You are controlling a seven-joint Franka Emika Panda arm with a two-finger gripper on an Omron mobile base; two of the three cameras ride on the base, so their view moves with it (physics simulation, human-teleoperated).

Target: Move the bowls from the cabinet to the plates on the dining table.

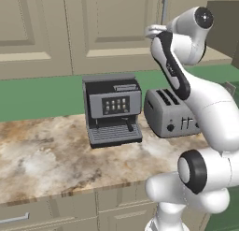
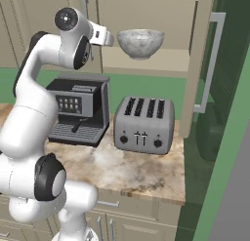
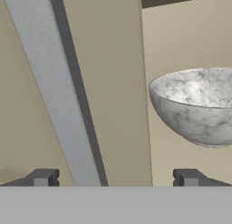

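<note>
Your hand (image 3: 115, 177) hangs with fingers spread and nothing between them, a silver door handle (image 3: 50, 87) just ahead. You're reaching for the marbled bowl (image 3: 199, 105), at about two o'clock on the cabinet shelf (image 2: 146, 64). Next, shift right and straddle its rim.

We see a glossy white arm (image 1: 205, 108) of rounded segments, black bands at its joints, grey end caps, and two dark square fingertips (image 3: 43, 177).

The silver bar handle (image 3: 54, 87) stands to the left of the marbled bowl (image 3: 197, 105).
</note>
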